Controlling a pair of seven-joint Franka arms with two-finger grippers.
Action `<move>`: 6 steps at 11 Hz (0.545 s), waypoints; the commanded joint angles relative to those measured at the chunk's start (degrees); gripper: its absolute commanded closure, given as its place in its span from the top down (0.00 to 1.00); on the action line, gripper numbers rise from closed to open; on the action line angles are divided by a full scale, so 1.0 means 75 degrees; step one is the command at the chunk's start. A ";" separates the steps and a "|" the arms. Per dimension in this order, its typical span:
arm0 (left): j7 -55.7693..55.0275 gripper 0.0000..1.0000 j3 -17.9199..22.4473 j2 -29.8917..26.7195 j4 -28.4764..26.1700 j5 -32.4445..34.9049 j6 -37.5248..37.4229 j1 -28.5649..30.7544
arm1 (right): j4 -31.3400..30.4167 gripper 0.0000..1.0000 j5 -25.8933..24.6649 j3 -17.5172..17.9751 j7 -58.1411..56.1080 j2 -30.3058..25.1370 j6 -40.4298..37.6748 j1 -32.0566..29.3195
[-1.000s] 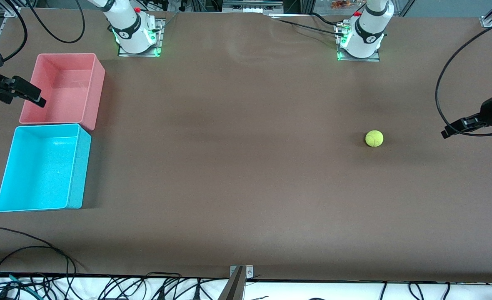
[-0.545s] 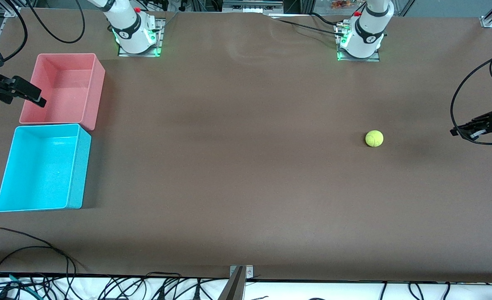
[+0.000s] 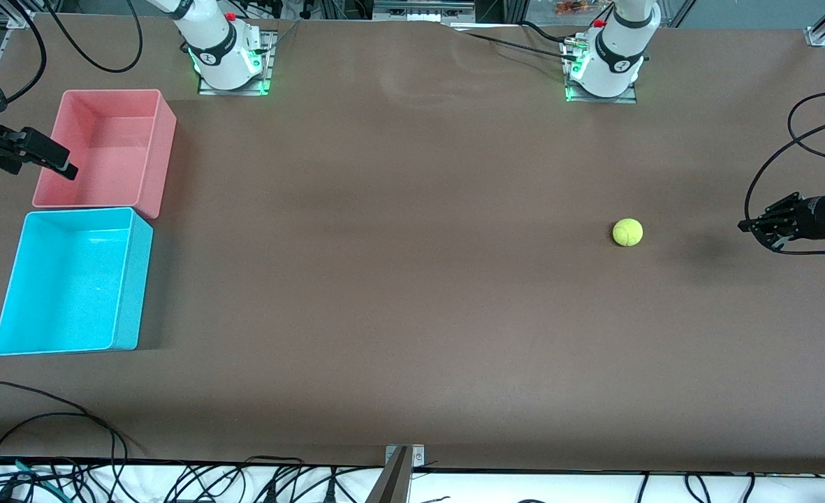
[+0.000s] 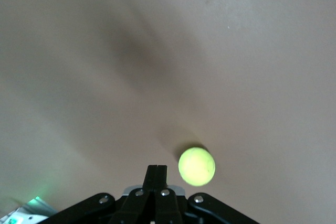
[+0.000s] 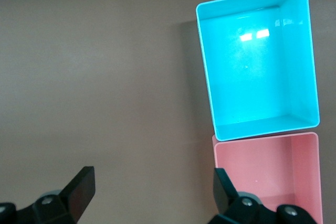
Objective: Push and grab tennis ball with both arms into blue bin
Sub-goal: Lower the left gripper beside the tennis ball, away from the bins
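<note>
The yellow-green tennis ball [image 3: 627, 232] lies on the brown table toward the left arm's end; it also shows in the left wrist view [image 4: 197, 166]. My left gripper [image 3: 746, 226] is shut and empty, well above the table beside the ball with a gap between them, its tips [image 4: 157, 170] pointing toward the ball. The blue bin [image 3: 42, 340] stands empty at the right arm's end, and shows in the right wrist view [image 5: 207, 93]. My right gripper [image 3: 68, 170] is open and empty, up over the pink bin's edge; its fingers [image 5: 81, 185] are wide apart.
A pink bin [image 3: 164, 147] stands against the blue bin, farther from the front camera; it also shows in the right wrist view [image 5: 310, 182]. Cables [image 3: 768, 168] loop by the left arm's end. More cables [image 3: 49, 412] lie along the table's near edge.
My left gripper has turned and dropped lower, with its tips now pointing at the ball. The ball and my right gripper have not moved.
</note>
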 commanded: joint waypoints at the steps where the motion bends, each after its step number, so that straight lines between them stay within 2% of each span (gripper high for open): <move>1: -0.0663 0.00 -0.0139 -0.0211 -0.1030 0.0553 0.1068 -0.0047 | 0.0154 1.00 0.0048 -0.0019 -0.0023 0.0046 -0.0144 0.0017; 3: -0.1388 0.00 -0.0675 -0.0772 -0.2434 0.0663 0.2623 -0.0048 | 0.0154 1.00 0.0048 -0.0019 -0.0022 0.0046 -0.0144 0.0017; 5: -0.1742 0.00 -0.0748 -0.0670 -0.2662 0.0651 0.2829 -0.0048 | 0.0154 1.00 0.0048 -0.0008 -0.0011 0.0046 -0.0144 0.0017; 6: -0.2127 0.00 -0.0760 -0.0681 -0.3011 0.0651 0.3340 -0.0060 | 0.0154 1.00 0.0048 -0.0019 -0.0022 0.0046 -0.0144 0.0017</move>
